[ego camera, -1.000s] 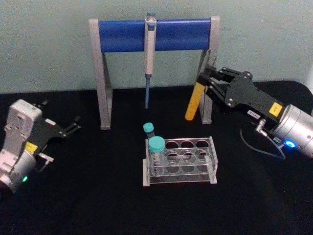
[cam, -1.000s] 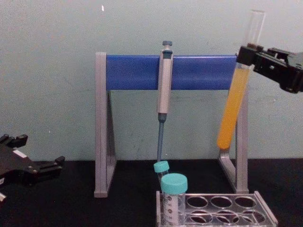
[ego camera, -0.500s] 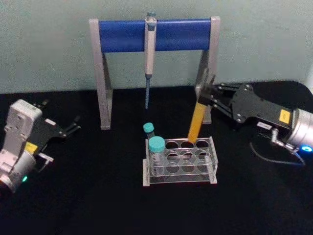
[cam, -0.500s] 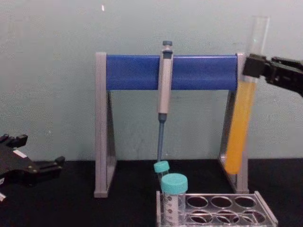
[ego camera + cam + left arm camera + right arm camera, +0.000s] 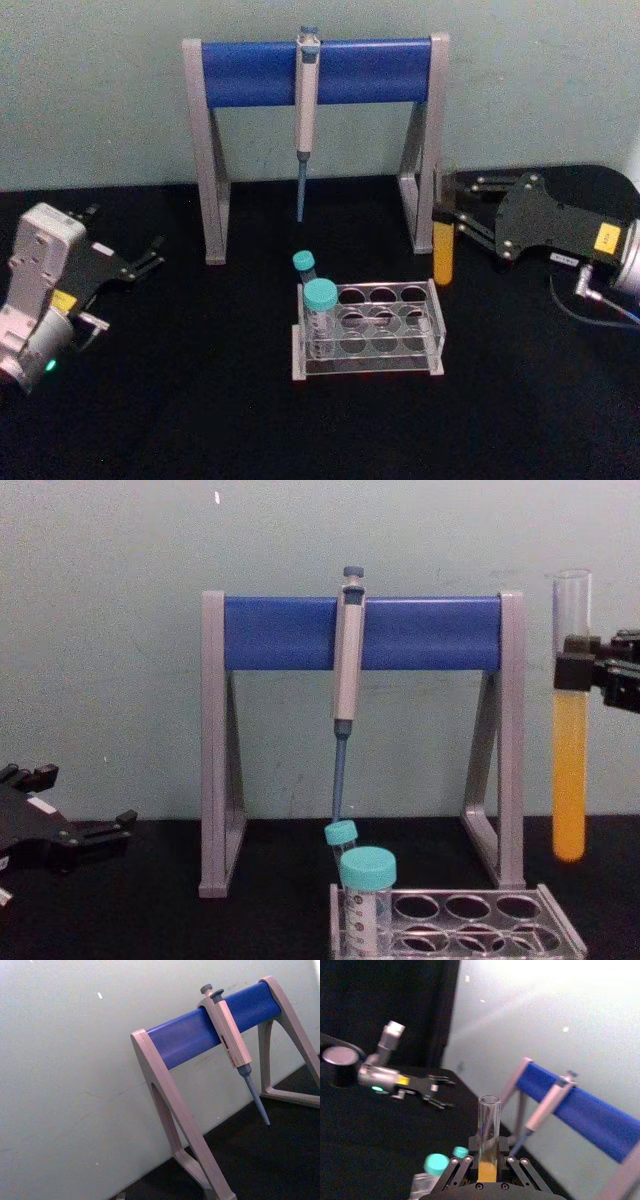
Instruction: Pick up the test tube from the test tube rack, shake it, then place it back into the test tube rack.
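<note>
Shifted rightward, test tube, pinched in right gripper's fingers, seemingly clears pipette stand.

The long slim clear glass test tube is smooth and glossy, see-through above its orange-yellow liquid. The low clear plastic test tube rack looks hard and shiny, catching pale glints. The short clear plastic tubes in it wear matt teal caps. The tall pipette stand has dull grey plastic legs and a satin blue bar; the slim grey pipette is matt plastic. The black table is flat and matt. The right gripper is matt black.
</note>
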Controlling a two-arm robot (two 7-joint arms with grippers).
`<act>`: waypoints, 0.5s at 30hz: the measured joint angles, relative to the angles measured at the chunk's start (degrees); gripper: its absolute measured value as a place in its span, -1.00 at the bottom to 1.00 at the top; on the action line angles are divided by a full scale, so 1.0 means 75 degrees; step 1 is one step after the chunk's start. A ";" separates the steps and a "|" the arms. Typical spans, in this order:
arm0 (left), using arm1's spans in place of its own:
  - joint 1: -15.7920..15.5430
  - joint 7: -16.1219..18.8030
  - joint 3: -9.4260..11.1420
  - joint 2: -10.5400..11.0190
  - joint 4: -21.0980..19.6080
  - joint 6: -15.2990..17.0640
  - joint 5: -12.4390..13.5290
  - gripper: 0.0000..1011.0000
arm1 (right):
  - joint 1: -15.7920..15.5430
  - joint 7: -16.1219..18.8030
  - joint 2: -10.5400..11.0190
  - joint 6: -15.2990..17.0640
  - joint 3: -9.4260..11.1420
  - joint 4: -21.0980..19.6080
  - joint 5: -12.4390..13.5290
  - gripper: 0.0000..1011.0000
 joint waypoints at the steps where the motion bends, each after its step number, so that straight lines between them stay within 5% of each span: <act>1: 0.0000 0.0000 0.0000 0.0000 0.0000 0.0000 0.0000 0.98 | -0.0018 -0.0229 -0.0040 -0.0037 0.0028 -0.0031 -0.0200 -0.56; 7: 0.0000 0.0000 0.0000 0.0000 0.0000 0.0000 0.0000 0.98 | -0.0068 -0.0949 -0.0444 -0.0096 0.0129 -0.0068 -0.0648 -0.56; 15: 0.0000 0.0000 0.0000 0.0000 0.0000 0.0000 0.0000 0.98 | -0.0009 -0.1228 -0.1185 -0.0063 0.0172 0.0182 -0.0523 -0.56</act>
